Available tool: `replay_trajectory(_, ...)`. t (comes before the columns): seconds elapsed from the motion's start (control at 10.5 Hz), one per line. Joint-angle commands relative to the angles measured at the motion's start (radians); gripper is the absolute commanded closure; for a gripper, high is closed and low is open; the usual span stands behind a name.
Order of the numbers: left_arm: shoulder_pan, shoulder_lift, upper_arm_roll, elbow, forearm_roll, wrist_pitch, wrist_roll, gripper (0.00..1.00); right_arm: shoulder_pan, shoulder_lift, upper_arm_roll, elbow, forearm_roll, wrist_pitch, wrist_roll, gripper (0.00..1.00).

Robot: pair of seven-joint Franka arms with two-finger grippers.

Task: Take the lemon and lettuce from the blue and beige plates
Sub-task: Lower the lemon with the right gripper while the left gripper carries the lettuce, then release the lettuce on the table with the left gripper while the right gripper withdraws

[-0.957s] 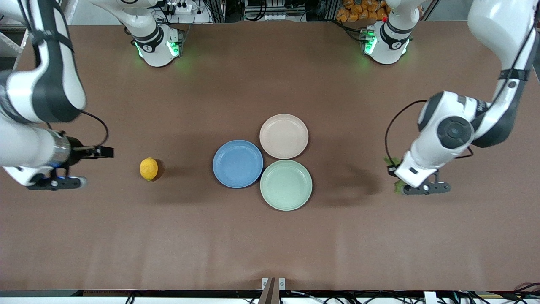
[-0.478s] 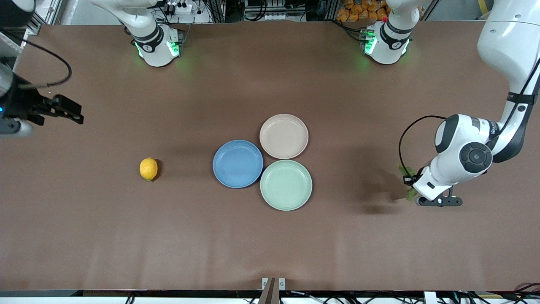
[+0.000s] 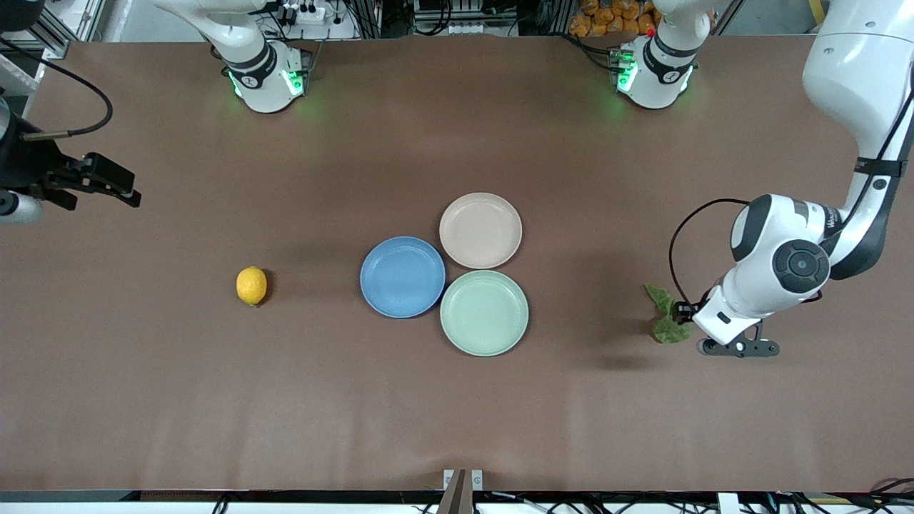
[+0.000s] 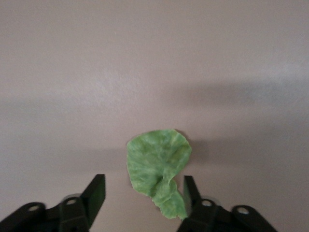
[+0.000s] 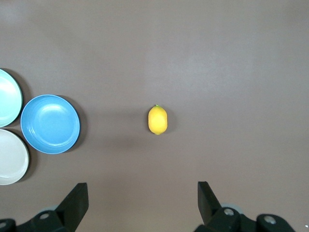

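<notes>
The lemon (image 3: 251,285) lies on the bare table toward the right arm's end, also seen in the right wrist view (image 5: 157,120). The blue plate (image 3: 402,277) and beige plate (image 3: 480,230) sit empty mid-table. The lettuce (image 3: 665,323) lies flat on the table toward the left arm's end. My left gripper (image 3: 684,314) hovers low over it, open, the leaf (image 4: 157,166) below the fingers and touching neither. My right gripper (image 3: 121,187) hangs open and empty high over the table's edge at the right arm's end (image 5: 141,188).
A mint-green plate (image 3: 484,313) touches the blue and beige plates, nearer to the front camera. Both arm bases (image 3: 264,75) stand along the table's back edge. Brown tabletop (image 3: 457,414) surrounds everything.
My left gripper has opened and let go of the lettuce, which now lies spread on the table. The right arm lifted away from beside the lemon toward the table's edge.
</notes>
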Motion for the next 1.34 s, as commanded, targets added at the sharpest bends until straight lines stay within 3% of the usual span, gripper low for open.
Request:
replay_trajectory(0.0, -0.009, -0.091, 0.000, 0.033, -0.021, -0.100, 0.010, 0.00, 0.008, -0.020, -0.011, -0.035, 0.017, 0.025, -0.006, 0.00)
replay_trajectory(0.19, -0.016, -0.139, -0.023, 0.142, -0.042, -0.284, 0.018, 0.00, 0.008, -0.022, -0.011, -0.033, 0.015, 0.023, -0.006, 0.00)
replay_trajectory(0.29, -0.017, -0.162, -0.022, 0.197, -0.106, -0.368, 0.020, 0.00, 0.010, -0.023, -0.012, -0.035, 0.014, 0.020, -0.008, 0.00)
replay_trajectory(0.48, -0.020, -0.238, -0.008, 0.218, -0.171, -0.455, 0.020, 0.00, 0.062, -0.023, -0.065, -0.035, 0.012, 0.019, -0.008, 0.00)
replay_trajectory(0.57, -0.051, -0.281, 0.025, 0.218, -0.179, -0.475, 0.021, 0.00, 0.074, -0.023, -0.076, -0.033, 0.012, 0.019, -0.008, 0.00)
replay_trajectory(0.86, -0.234, -0.404, 0.261, 0.215, -0.315, -0.535, 0.038, 0.00, 0.065, -0.020, -0.075, -0.032, 0.017, 0.017, -0.009, 0.00)
replay_trajectory(1.24, -0.237, -0.464, 0.297, 0.212, -0.338, -0.567, 0.084, 0.00, 0.067, -0.022, -0.075, -0.032, 0.017, 0.014, -0.009, 0.00)
